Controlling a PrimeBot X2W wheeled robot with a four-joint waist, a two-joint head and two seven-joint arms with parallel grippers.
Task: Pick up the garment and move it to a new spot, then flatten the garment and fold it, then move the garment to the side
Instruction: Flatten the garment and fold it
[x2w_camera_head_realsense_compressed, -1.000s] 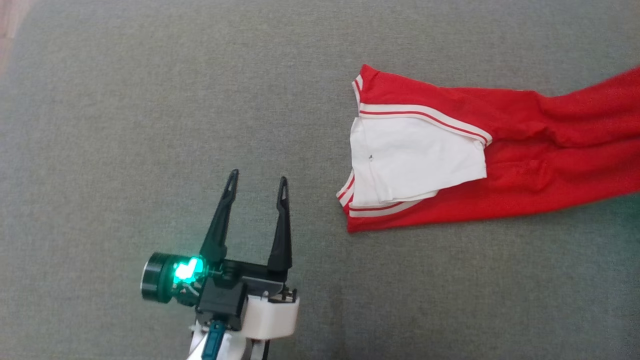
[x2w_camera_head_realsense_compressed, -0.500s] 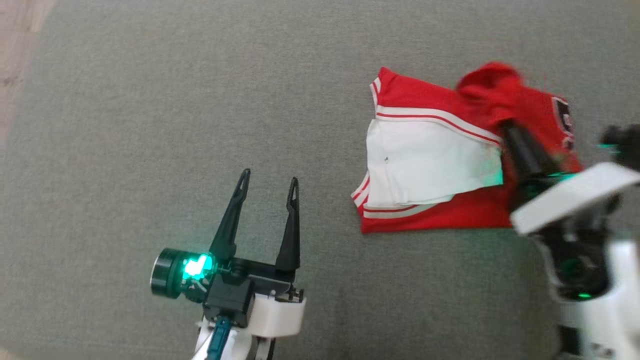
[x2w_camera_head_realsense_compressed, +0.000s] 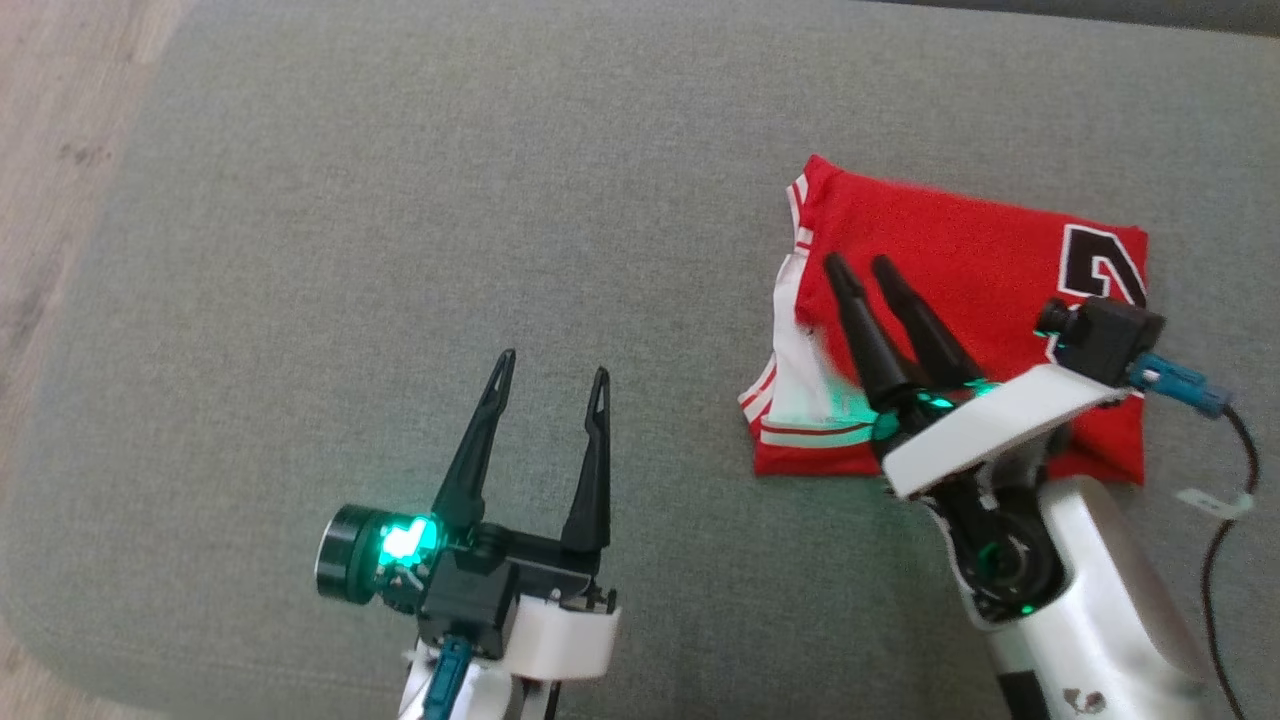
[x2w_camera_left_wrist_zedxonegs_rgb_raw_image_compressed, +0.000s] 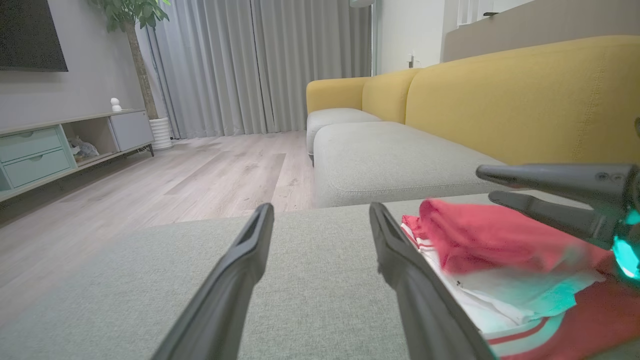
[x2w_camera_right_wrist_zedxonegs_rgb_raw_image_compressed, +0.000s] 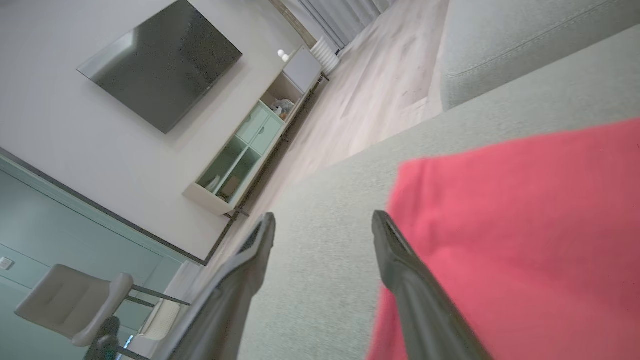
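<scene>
The garment (x2w_camera_head_realsense_compressed: 960, 260) is a red jersey with white trim and a dark number, folded in half on the grey cushion at the right. It shows in the left wrist view (x2w_camera_left_wrist_zedxonegs_rgb_raw_image_compressed: 480, 235) and in the right wrist view (x2w_camera_right_wrist_zedxonegs_rgb_raw_image_compressed: 525, 225) too. My right gripper (x2w_camera_head_realsense_compressed: 860, 263) hovers over the fold's left part, open, with nothing between its fingers; its fingers (x2w_camera_left_wrist_zedxonegs_rgb_raw_image_compressed: 550, 177) reach in from the right of the left wrist view. My left gripper (x2w_camera_head_realsense_compressed: 553, 363) stands open at the lower middle, well left of the garment.
The grey cushion (x2w_camera_head_realsense_compressed: 450, 200) ends at a wooden floor (x2w_camera_head_realsense_compressed: 60, 150) on the left. A yellow sofa back (x2w_camera_left_wrist_zedxonegs_rgb_raw_image_compressed: 525, 90) rises behind. A cable (x2w_camera_head_realsense_compressed: 1225, 520) hangs by my right wrist. A TV unit (x2w_camera_left_wrist_zedxonegs_rgb_raw_image_compressed: 60, 145) stands across the room.
My right gripper brought the red end over onto the white part, folding the garment in half, and has opened and let go. The head camera has shifted. The left gripper stayed still.
</scene>
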